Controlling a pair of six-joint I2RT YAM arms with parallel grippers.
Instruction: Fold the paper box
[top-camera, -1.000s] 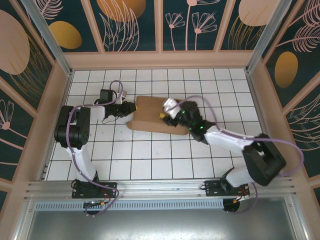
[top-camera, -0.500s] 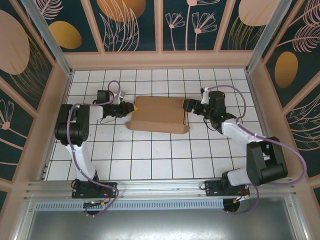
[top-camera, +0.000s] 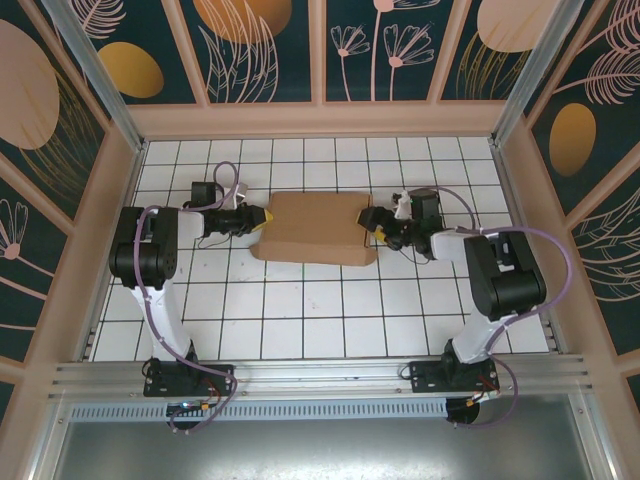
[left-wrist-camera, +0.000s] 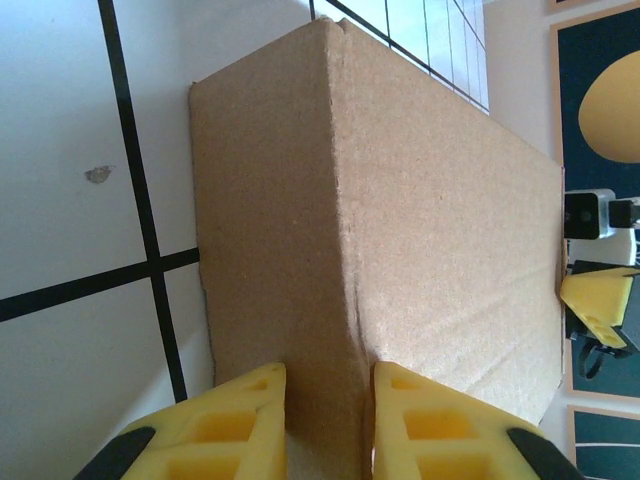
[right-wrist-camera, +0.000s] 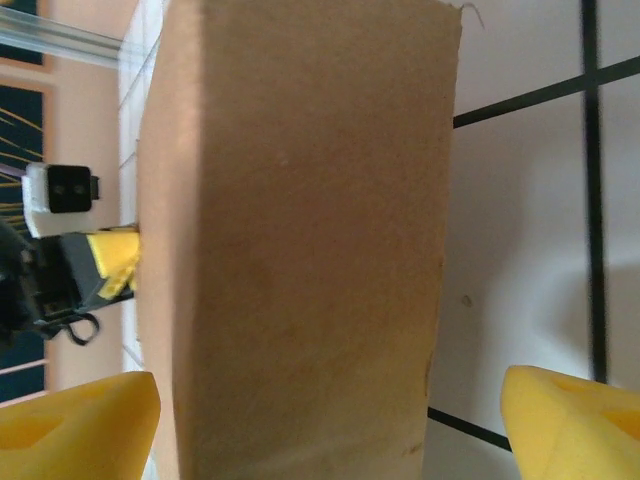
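Right gripper (top-camera: 375, 222) has swung off the box (top-camera: 312, 228) top to its right end, jaws spread; left gripper (top-camera: 258, 218) seemingly pinches the left edge. Light, stiff cardboard: grip edges.

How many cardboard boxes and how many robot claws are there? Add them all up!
paper box: 1
Grippers: 2, the left gripper and the right gripper
Total: 3

paper box (top-camera: 312, 228): centre | left gripper (top-camera: 261, 218): left end | right gripper (top-camera: 367, 220): right end
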